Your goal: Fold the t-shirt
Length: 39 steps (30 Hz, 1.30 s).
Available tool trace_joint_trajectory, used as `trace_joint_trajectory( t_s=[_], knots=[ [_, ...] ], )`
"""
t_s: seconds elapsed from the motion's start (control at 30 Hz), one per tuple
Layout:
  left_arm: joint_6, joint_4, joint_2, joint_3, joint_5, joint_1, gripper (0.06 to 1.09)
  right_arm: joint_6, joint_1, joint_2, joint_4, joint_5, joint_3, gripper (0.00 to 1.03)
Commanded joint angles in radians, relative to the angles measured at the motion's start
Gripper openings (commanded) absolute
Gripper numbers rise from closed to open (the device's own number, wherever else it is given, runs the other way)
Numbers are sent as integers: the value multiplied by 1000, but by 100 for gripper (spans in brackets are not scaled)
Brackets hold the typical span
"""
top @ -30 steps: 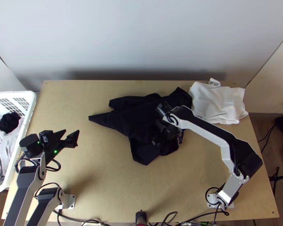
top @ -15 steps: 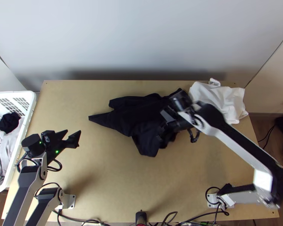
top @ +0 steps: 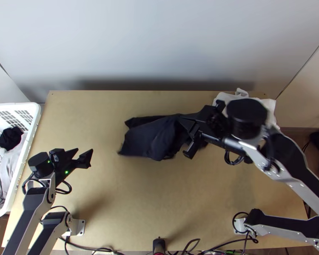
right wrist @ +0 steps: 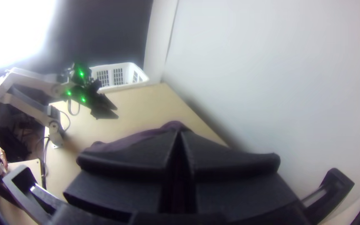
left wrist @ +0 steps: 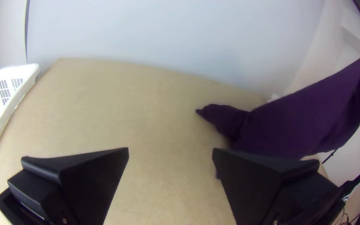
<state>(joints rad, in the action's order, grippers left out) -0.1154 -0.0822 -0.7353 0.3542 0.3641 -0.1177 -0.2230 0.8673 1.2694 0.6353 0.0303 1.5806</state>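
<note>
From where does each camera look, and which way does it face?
Top view: high over the near edge, steeply down on the table; left arm, right arm.
Left wrist view: left arm's wrist, towards the wall; left gripper.
Right wrist view: right arm's wrist, towards the basket; right gripper.
Both wrist views share the basket and t-shirt.

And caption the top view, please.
White-and-black right arm holds dark cloth t-shirt partly raised over light wooden table.
</note>
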Motion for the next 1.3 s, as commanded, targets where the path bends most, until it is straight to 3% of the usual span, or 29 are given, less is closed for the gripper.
trace_joint_trajectory(
  t_s=[0.0, 0.3, 0.5, 0.57, 0.7, 0.87, 0.93, 1.03, 1.17, 1.27],
  knots=[
    [3, 13, -4, -21, -1, 6, 104, -27, 139, -28, -51, -21, 71, 3],
    [2, 13, -16, -29, -22, 16, 104, -105, 323, -93, -140, -20, 47, 3],
    [0, 13, -29, -34, -39, 29, 104, -96, 375, -119, -241, -20, 58, 3],
    [-3, 15, -38, -34, -59, 46, 104, -44, 357, -117, -260, -21, 71, 3],
    [-13, 38, -52, -34, -83, 75, 104, 117, 168, -71, -244, -13, 19, 3],
    [-32, 61, -78, -27, -90, 85, 104, 258, -248, 30, -249, 186, -169, 3],
    [-41, 62, -79, -24, -109, 113, 104, 267, -372, 96, -255, 234, -234, 3],
    [-53, 67, -81, -12, -139, 155, 104, 255, -458, 179, -304, 241, -326, 3],
    [-59, 82, -92, -9, -143, 167, 104, 220, -527, 268, -464, 241, -445, 3],
    [-58, 82, -93, -6, -143, 167, 104, 214, -577, 344, -505, 240, -461, 3]
  ],
)
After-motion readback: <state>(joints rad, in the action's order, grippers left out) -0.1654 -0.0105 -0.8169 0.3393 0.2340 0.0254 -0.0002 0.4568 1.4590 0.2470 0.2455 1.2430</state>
